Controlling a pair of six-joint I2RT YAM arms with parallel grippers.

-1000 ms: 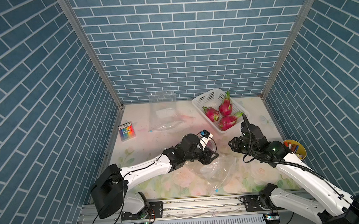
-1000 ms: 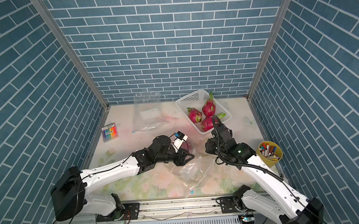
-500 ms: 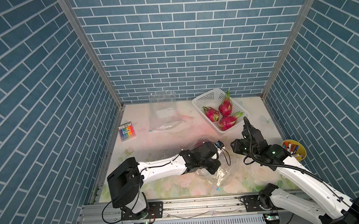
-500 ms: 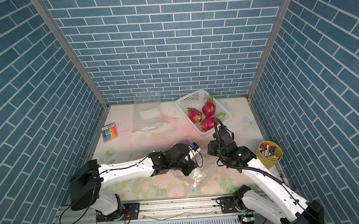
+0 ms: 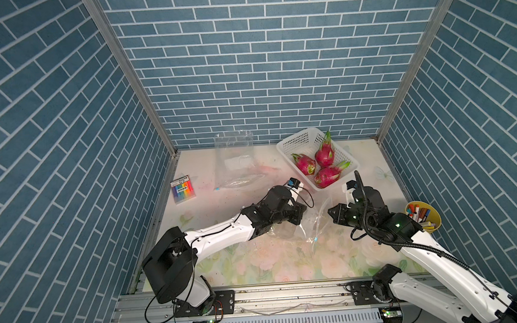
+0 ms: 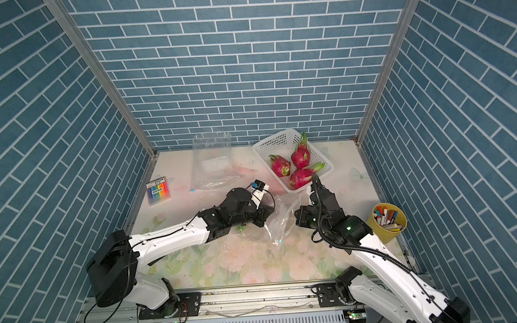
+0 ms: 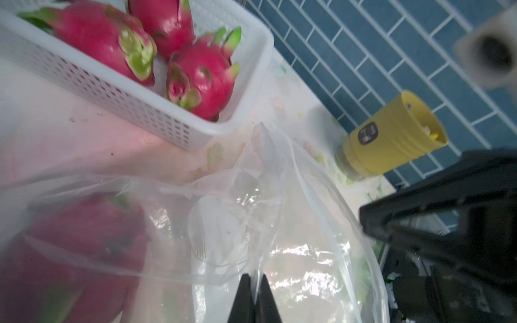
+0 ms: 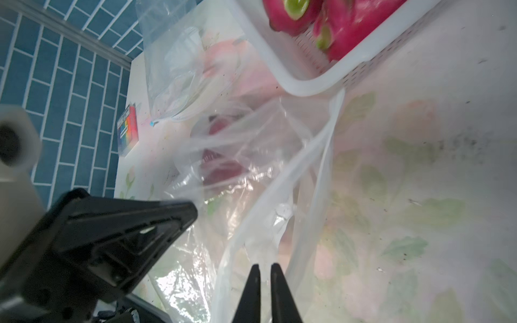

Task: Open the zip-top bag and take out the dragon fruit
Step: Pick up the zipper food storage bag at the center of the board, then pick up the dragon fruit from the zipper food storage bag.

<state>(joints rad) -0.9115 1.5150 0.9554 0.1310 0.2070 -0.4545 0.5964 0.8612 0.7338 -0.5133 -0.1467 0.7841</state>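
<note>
The clear zip-top bag (image 5: 312, 226) (image 6: 281, 225) lies crumpled at mid-table between my two grippers. A pink dragon fruit (image 7: 70, 246) shows through its film in the left wrist view and also, dimly, in the right wrist view as the dragon fruit (image 8: 221, 167). Both top views hide it under the left arm. My left gripper (image 5: 300, 219) (image 7: 254, 276) is shut on a fold of the bag's film. My right gripper (image 5: 331, 216) (image 8: 264, 267) faces it from the other side, its jaws still closing near the bag's rim strip with only a sliver between them.
A white basket (image 5: 296, 143) at the back right holds three dragon fruits (image 5: 324, 155). An empty clear bag (image 5: 235, 160) lies at the back. A rainbow card pack (image 5: 183, 189) sits by the left wall, and a yellow cup of markers (image 5: 422, 217) by the right wall.
My left gripper moved over the bag, closed on its film and shifted toward the back of the table with it. The right gripper's jaws narrowed near the bag's rim.
</note>
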